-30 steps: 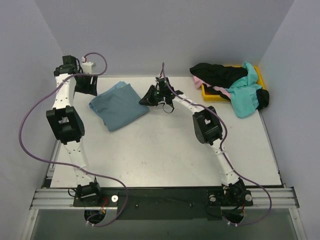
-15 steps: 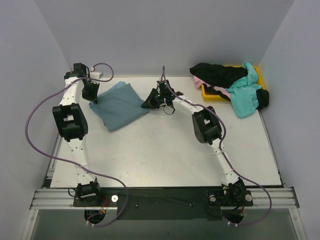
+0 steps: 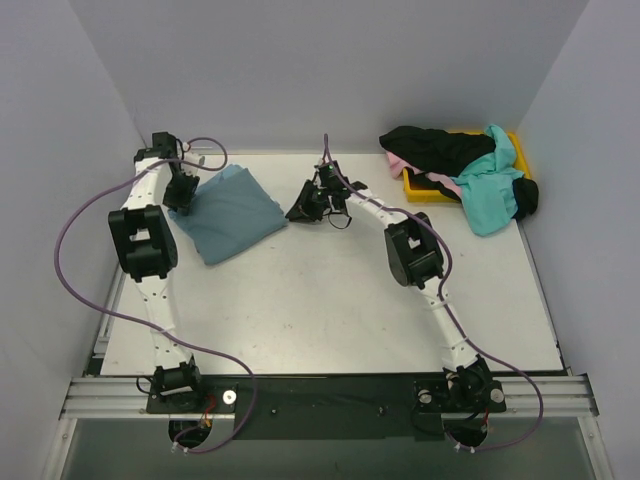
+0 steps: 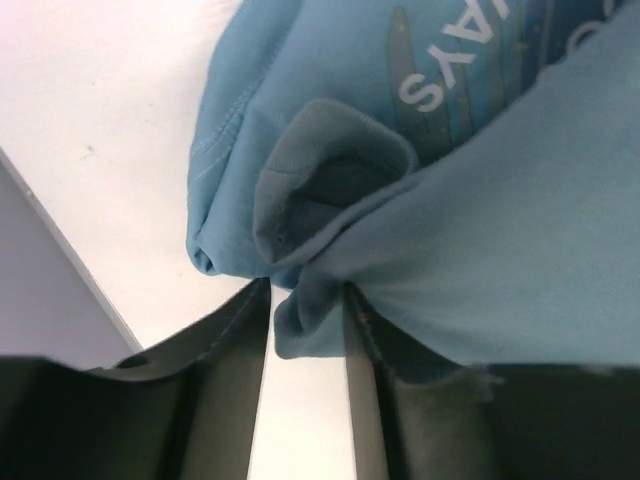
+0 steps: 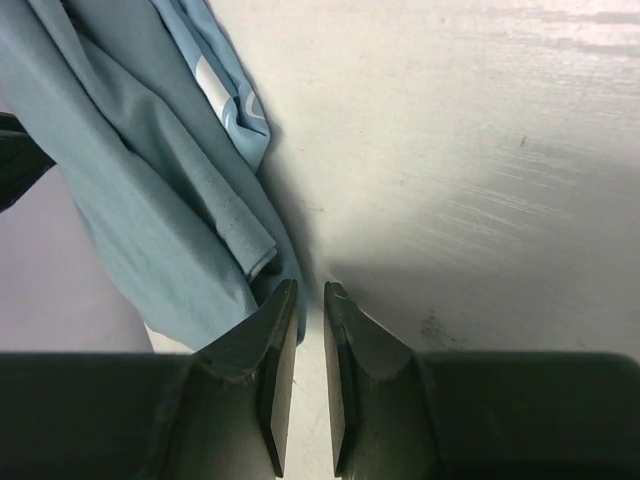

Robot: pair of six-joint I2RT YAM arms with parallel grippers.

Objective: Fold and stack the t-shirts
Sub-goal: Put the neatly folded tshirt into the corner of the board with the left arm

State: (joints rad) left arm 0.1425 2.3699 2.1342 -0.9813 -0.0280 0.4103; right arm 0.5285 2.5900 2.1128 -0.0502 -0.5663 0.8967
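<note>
A folded slate-teal t-shirt [image 3: 230,208] lies at the back left of the table. My left gripper [image 3: 181,194] is at its left corner, shut on a bunched fold of this cloth [image 4: 306,312]. Under it shows a light-blue t-shirt with white letters [image 4: 445,70], whose edge also shows in the right wrist view [image 5: 222,92]. My right gripper [image 3: 303,210] is low over the table just right of the slate-teal shirt [image 5: 120,200]. Its jaws stand a narrow gap apart with only bare table between them.
A yellow bin [image 3: 425,190] stands at the back right. Black [image 3: 440,148], pink [image 3: 398,163] and bright turquoise [image 3: 492,190] t-shirts are heaped in it and spill over its rim. The table's left edge [image 4: 60,240] is close to my left gripper.
My left gripper came down from the back left onto the slate-teal shirt's left corner and closed on it. The shirt slid a little left, away from my right gripper.
</note>
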